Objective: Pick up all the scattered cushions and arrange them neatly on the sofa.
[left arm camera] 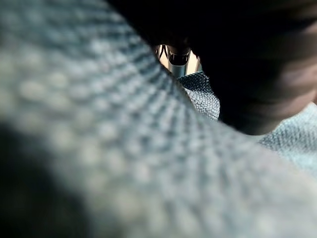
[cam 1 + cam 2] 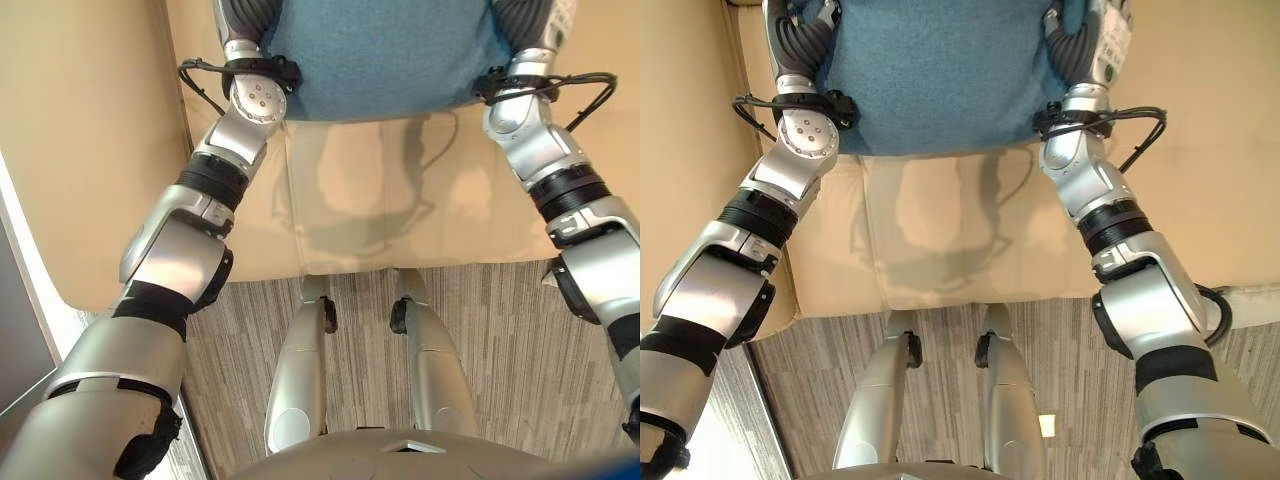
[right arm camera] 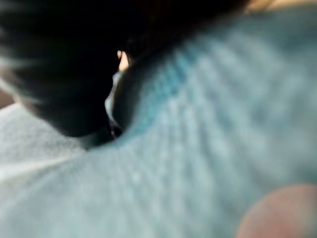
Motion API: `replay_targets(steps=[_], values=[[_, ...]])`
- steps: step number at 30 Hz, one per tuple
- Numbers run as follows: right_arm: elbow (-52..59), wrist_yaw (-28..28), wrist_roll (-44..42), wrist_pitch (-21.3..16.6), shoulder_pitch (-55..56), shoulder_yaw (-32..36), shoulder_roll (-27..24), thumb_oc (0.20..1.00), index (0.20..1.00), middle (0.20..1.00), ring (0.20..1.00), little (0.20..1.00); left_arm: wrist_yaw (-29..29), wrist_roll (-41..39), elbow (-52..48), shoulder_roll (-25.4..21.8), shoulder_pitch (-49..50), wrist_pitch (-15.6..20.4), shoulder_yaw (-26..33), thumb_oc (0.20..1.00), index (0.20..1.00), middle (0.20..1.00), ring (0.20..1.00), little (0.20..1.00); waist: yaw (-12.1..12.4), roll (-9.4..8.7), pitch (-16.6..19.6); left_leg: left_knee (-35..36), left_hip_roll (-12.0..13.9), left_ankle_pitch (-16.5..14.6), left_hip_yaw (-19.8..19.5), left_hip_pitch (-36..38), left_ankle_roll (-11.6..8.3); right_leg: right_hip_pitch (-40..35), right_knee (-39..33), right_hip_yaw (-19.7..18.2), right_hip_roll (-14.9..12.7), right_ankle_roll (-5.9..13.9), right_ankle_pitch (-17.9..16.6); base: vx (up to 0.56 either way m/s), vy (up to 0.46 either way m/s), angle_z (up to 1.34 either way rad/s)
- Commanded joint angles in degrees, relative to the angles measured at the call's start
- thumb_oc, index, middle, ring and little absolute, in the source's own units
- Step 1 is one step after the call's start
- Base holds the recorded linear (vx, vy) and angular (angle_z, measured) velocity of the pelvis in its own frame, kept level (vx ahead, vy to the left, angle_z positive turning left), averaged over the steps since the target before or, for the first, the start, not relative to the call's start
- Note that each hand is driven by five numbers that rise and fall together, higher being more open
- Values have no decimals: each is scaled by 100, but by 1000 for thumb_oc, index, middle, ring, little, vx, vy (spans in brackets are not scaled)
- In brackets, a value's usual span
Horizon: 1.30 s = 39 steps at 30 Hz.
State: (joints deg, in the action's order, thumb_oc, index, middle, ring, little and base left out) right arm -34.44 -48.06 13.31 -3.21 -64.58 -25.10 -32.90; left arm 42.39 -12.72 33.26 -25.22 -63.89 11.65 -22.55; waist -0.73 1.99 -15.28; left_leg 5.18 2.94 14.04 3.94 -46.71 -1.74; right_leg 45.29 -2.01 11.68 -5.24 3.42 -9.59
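L hand (image 2: pixel 798 40) at the left edge of a teal woven-fabric square cushion (image 2: pixel 940 75), R hand (image 2: pixel 1080 45) at its right edge; cushion sits between both, at the far side above the beige upholstered sofa seat (image 2: pixel 970 230). Fingers of both are hidden behind the cloth, so can't tell their grip. Grey striped carpet floor (image 2: pixel 500 340) lies near, below the seat front.

A blue cushion (image 2: pixel 375 55) sits at the top of the view, above the beige sofa seat (image 2: pixel 400 200). Both arms reach up to its two lower corners, the left robot hand (image 2: pixel 245 20) and the right robot hand (image 2: pixel 535 25) showing just their dark ribbed covers beside it. Striped grey carpet (image 2: pixel 500 340) lies in front of the sofa.
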Motion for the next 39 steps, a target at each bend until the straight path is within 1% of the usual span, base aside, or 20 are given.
replay_targets(steps=[1, 2, 6, 12, 15, 17, 18, 20, 21, 23, 25, 27, 28, 29, 30, 31, 32, 33, 36, 39], values=[[1060, -682, 978, -318, -226, 506, 337, 200, 200, 200, 200, 200, 521, 873, -766, 303, -105, 866, 132, 200, 200, 200, 200, 200, -69, -281, 916, -18, 167, -661, -139, 575, -595, -246, -299, -100, -337, 887, -31, 94, -13, 0], [1625, -722, 1211, -418, 147, 798, 412, 200, 200, 200, 200, 200, 590, 1039, -1382, 350, 239, 941, 418, 200, 200, 200, 200, 200, -89, -275, 943, -18, 180, -691, -126, 537, -591, -199, -299, -101, -341, 880, -26, 48, 0, 2], [2684, -640, 1531, -656, 906, 1240, 630, 200, 200, 200, 200, 200, 709, 1438, -2554, 613, 878, 942, 830, 200, 200, 200, 200, 200, -94, -265, 1049, -18, 172, -728, -124, 480, -582, -96, -299, -102, -345, 900, -8, 33, 8, 5], [3541, -522, 1866, -1055, 1250, 1303, 792, 200, 200, 200, 200, 200, 869, 2184, -3435, 572, 1188, 905, 978, 200, 200, 200, 200, 200, -79, -255, 1129, -18, 146, -720, -85, 395, -563, 22, -299, -142, -377, 938, -54, -2, 28, 1], [2711, -530, 1637, -883, 678, 944, 640, 200, 200, 200, 200, 200, 950, 1973, -2628, 535, 657, 799, 686, 200, 200, 200, 200, 200, -71, -285, 1283, -18, 155, -753, -111, 309, -573, 120, -299, -145, -380, 931, -29, 10, -4, 0], [1674, -524, 1231, -678, -21, 503, 487, 200, 200, 200, 200, 200, 905, 1540, -1521, 395, -62, 769, 275, 200, 200, 200, 200, 200, -81, -316, 1327, -18, 160, -724, -135, 282, -585, 127, -299, -129, -389, 915, -50, 0, 0, 0], [1601, -547, 1210, -703, -112, 481, 480, 200, 200, 200, 200, 200, 904, 1515, -1448, 385, -148, 807, 274, 200, 200, 200, 200, 200, -85, -311, 1285, -18, 159, -722, -138, 279, -585, 129, -299, -127, -390, 915, -51, 0, -22, 4], [598, -450, 671, -565, -760, 72, 419, 200, 200, 200, 200, 200, 550, 1005, -136, 195, -1013, 600, -341, 200, 200, 200, 200, 200, -105, -310, 1307, -18, 155, -681, -165, 250, -607, 130, -299, -118, -381, 899, -92, -11, -19, 5], [498, -470, 637, -608, -884, 50, 414, 200, 200, 200, 200, 200, 532, 955, -17, 182, -1147, 660, -361, 200, 200, 200, 200, 200, -110, -313, 1241, -18, 153, -679, -169, 250, -607, 128, -299, -114, -382, 899, -92, 0, 0, 0], [-303, -264, 124, -589, -1365, -283, 352, 200, 200, 200, 200, 200, -24, 740, 1043, -99, -1894, 420, -934, 200, 200, 200, 200, 200, -132, -303, 1154, -18, 153, -637, -178, 230, -624, 113, -299, -77, -393, 915, -145, 0, 0, 0], [-899, 79, -415, -536, -1662, -563, 316, 200, 200, 200, 200, 200, -408, 563, 1592, -185, -2246, 298, -1211, 200, 200, 200, 200, 200, -113, -311, 1062, -18, 154, -613, -165, 221, -630, 104, -299, -79, -394, 921, -177, -17, -6, 4], [-1114, 216, -660, -573, -1768, -668, 350, 200, 200, 200, 200, 200, -504, 401, 1784, -173, -2365, 307, -1272, 200, 200, 200, 200, 200, -102, -312, 1012, -18, 148, -602, -161, 229, -625, 104, -299, -91, -388, 918, -198, -8, 2, 2], [-1576, 572, -1118, -505, -1954, -874, 323, 200, 200, 200, 200, 200, -693, 109, 2067, -189, -2500, 313, -1334, 677, 677, 677, 677, 677, -91, -311, 954, -18, 157, -566, -154, 205, -638, 118, -299, -63, -397, 925, -222, 0, 0, 0], [-1806, 797, -1433, -513, -2020, -979, 343, 200, 200, 200, 200, 200, -827, -147, 2253, -112, -2540, 355, -1343, 1000, 1000, 1000, 1000, 1000, -83, -307, 927, -18, 157, -550, -152, 195, -638, 126, -299, -67, -394, 924, -233, 0, 0, 0], [-2025, 1040, -1667, -486, -2096, -1125, 317, 347, 347, 347, 347, 347, -935, -215, 2336, -134, -2597, 339, -1406, 1000, 1000, 1000, 1000, 1000, -81, -306, 905, -18, 162, -535, -147, 181, -641, 142, -299, -64, -393, 916, -238, 0, 0, 0], [-2109, 1234, -1831, -442, -2137, -1228, 317, 595, 595, 595, 595, 595, -1045, -265, 2372, -165, -2632, 304, -1498, 1000, 1000, 1000, 1000, 1000, -74, -307, 884, -18, 161, -525, -144, 184, -642, 140, -299, -69, -386, 911, -251, -5, -21, 6], [-2261, 1422, -1981, -414, -2159, -1348, 294, 918, 918, 918, 918, 918, -1133, -347, 2435, -135, -2613, 303, -1523, 1000, 1000, 1000, 1000, 1000, -69, -312, 876, -18, 162, -519, -149, 186, -645, 138, -299, -55, -386, 907, -260, 1, -32, 6], [-2354, 1661, -2110, -332, -2115, -1489, 253, 1000, 1000, 1000, 1000, 1000, -1235, -551, 2409, -114, -2452, 304, -1476, 1000, 1000, 1000, 1000, 1000, -65, -322, 853, -18, 158, -509, -139, 220, -654, 105, -299, -34, -384, 895, -258, 8, -38, 4], [-2218, 1746, -2141, -290, -1939, -1482, 132, 1000, 1000, 1000, 1000, 1000, -1305, -783, 2101, -103, -2031, 375, -1271, 1000, 1000, 1000, 1000, 1000, -48, -322, 844, -18, 150, -522, -134, 295, -658, 36, -299, -7, -378, 889, -239, 3, -11, 0], [-1874, 1782, -1993, -247, -1564, -1332, -73, 1000, 1000, 1000, 1000, 1000, -1326, -784, 1552, -183, -1087, 402, -880, 1000, 1000, 1000, 1000, 1000, -10, -346, 833, -18, 147, -550, -105, 406, -658, -53, -299, 10, -386, 890, -213, 0, 0, 0]])
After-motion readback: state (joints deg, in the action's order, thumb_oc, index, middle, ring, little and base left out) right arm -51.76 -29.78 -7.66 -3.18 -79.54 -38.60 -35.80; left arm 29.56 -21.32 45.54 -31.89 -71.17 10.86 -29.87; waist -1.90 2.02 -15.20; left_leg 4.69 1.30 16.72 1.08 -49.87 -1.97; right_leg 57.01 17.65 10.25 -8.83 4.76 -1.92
